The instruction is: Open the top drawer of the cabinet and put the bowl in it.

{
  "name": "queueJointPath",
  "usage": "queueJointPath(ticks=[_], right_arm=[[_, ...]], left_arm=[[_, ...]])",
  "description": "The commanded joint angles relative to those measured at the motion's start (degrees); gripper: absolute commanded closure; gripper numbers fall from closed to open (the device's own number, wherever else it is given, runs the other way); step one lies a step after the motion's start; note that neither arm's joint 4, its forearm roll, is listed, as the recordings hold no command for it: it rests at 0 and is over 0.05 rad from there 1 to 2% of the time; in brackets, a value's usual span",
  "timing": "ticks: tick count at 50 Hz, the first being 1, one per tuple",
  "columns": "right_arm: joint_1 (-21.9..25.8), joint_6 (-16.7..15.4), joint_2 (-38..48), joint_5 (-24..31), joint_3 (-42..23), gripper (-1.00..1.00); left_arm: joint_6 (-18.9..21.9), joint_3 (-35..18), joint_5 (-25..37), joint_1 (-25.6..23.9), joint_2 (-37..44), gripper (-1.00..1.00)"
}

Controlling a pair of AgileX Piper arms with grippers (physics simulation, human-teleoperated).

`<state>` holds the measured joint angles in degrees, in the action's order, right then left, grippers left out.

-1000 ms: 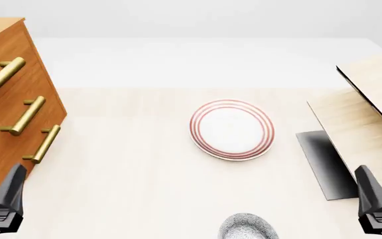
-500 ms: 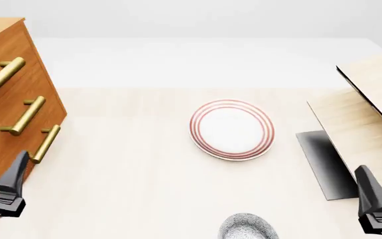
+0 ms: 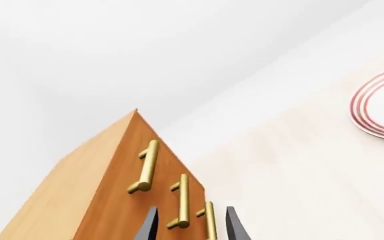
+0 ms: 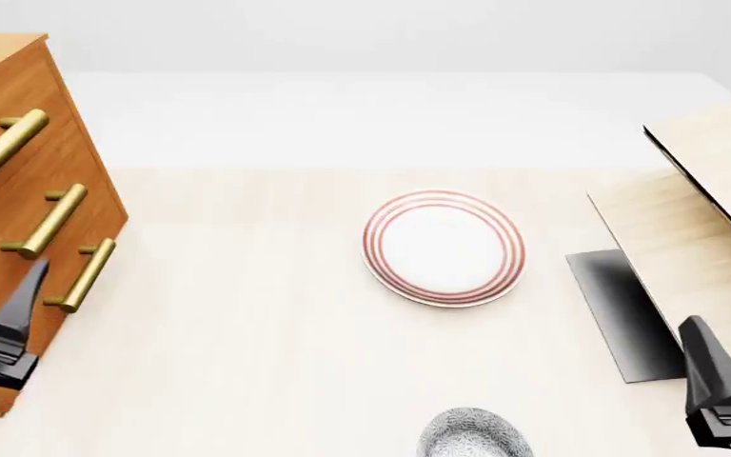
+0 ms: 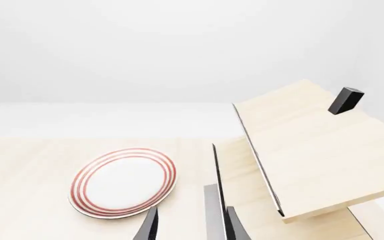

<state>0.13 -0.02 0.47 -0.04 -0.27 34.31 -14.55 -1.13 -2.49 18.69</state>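
The left gripper (image 4: 16, 319) is seen just in front of the cabinet (image 4: 10, 219), low beside the lowest of its 3 brass handles, with its jaws parted and nothing held. In the left wrist view the fingers (image 3: 149, 227) are spread on either side of that lowest handle (image 3: 209, 222) without touching it. The top drawer (image 4: 16, 114) is closed. The right gripper (image 4: 721, 386) is held far from the cabinet, beside the pale wooden structure (image 4: 708, 219), released and empty. The bowl (image 4: 474, 435) rests on the tabletop (image 4: 239, 333), near the plate (image 4: 444, 248), well apart from the cabinet.
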Motion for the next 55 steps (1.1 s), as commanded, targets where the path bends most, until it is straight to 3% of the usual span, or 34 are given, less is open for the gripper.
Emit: queueJointPath(ticks=[1,13,21,27,44,55], right_arm=[[0.0,0.0,-0.1,0.0,0.0,-1.0],[0.0,0.0,0.0,0.0,0.0,-1.0],[-0.1,0.0,0.0,0.0,0.0,-1.0],[-0.1,0.0,0.0,0.0,0.0,-1.0],[0.0,0.0,-0.1,0.0,0.0,-1.0],[-0.1,0.0,-0.1,0.0,0.0,-1.0]], left_arm=[[7.1,-2.3,-2.5,-0.4,4.6,-1.0],[14.1,-3.9,-4.8,0.4,8.4,-1.0],[16.0,-6.1,-4.6,0.9,10.2,-1.0],[21.2,-4.4,-7.8,2.9,12.8,-1.0],[28.7,-5.4,-13.1,4.7,19.8,-1.0],[33.6,-6.9,-13.3,5.2,21.1,-1.0]])
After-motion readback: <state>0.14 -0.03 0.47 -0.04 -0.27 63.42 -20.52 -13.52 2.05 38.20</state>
